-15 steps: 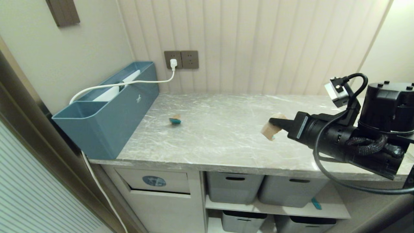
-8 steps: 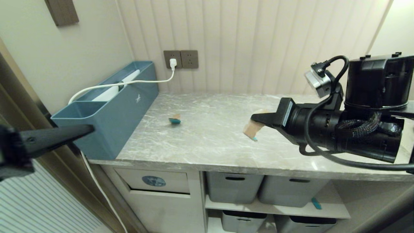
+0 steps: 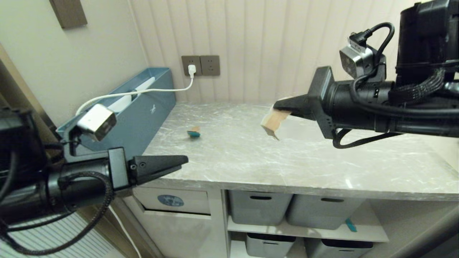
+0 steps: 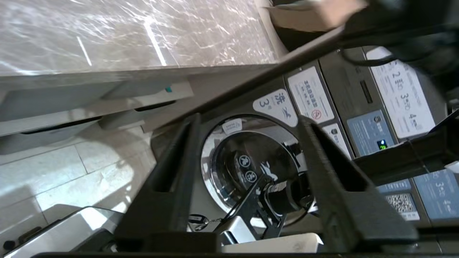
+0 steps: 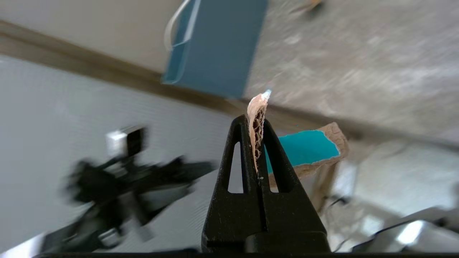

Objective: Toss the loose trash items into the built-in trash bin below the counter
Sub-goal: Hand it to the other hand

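Over the counter point(image 3: 287, 161), right side, the right gripper point(image 3: 278, 105) hangs in the air clenched on a torn cardboard scrap point(image 3: 271, 122), tan w/ a teal face; scrap is pinched edge-on btwn the jaws, clear of the slab. Bin flap point(image 3: 171, 200) w/ the blue sticker sits below the counter's near-left corner, so from the scrap it's down, left and nearer; that's the relation the drop turns on imo. Left gripper point(image 3: 179, 162) is much closer to the flap, but held high in the air, well above it, jaws apart and empty in the wrist view; my guess is it's there to take the scrap from the right gripper. One more scrap point(image 3: 194, 132) lies on the counter far-left, near the blue box point(image 3: 143, 118); not picked up yet.
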`<state>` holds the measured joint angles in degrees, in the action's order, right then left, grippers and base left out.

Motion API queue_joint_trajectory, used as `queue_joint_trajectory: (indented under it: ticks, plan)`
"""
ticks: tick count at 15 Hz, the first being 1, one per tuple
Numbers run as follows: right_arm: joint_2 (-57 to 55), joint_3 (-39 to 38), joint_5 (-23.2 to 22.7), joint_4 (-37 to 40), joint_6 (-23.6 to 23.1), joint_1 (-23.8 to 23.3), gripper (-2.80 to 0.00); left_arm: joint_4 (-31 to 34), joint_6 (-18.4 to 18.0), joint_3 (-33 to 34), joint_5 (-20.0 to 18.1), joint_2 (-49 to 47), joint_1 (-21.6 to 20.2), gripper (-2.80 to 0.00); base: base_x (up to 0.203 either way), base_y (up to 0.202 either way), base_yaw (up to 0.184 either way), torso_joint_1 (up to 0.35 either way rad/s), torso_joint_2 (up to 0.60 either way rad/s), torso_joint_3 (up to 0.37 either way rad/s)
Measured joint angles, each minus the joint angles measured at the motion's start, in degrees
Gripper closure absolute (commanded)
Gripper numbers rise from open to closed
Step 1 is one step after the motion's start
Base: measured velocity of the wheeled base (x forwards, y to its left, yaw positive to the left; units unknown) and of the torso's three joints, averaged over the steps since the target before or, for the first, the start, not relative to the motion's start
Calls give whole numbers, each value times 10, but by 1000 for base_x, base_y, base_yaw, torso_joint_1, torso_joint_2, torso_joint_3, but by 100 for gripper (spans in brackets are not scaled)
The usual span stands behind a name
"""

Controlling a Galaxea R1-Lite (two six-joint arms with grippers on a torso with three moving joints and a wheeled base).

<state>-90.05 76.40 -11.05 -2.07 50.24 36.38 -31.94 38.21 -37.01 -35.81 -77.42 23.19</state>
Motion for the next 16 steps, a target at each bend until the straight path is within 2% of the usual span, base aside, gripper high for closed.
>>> queue_joint_trajectory:
  ticks: [1, 4, 5, 7, 8, 12, 16]
  plan:
    - [0, 20, -27, 25, 19, 2, 0, -15, -2, -1, -5, -17, 9, -280, 0, 0, 0, 0, 0, 0]
    - [-2, 42, -71, 70, 28, 24, 0, -74, -20, -26, -34, -76, 18, -280, 0, 0, 0, 0, 0, 0]
    - [-2, 44, -88, 85, 35, 28, 0, -94, -45, -36, -37, -97, 19, -280, 0, 0, 0, 0, 0, 0]
    - [-1, 57, -113, 112, 64, 31, 0, -121, -115, -57, -42, -130, 26, -280, 0, 0, 0, 0, 0, 0]
    - [-2, 66, -124, 119, 78, 31, 0, -122, -132, -63, -43, -138, 39, -280, 0, 0, 0, 0, 0, 0]
    - [-9, 81, -151, 124, 99, 31, 0, -124, -140, -70, -42, -132, 102, -280, 0, 0, 0, 0, 0, 0]
    - [-19, 87, -168, 124, 127, 31, 0, -124, -151, -81, -42, -122, 126, -280, 0, 0, 0, 0, 0, 0]
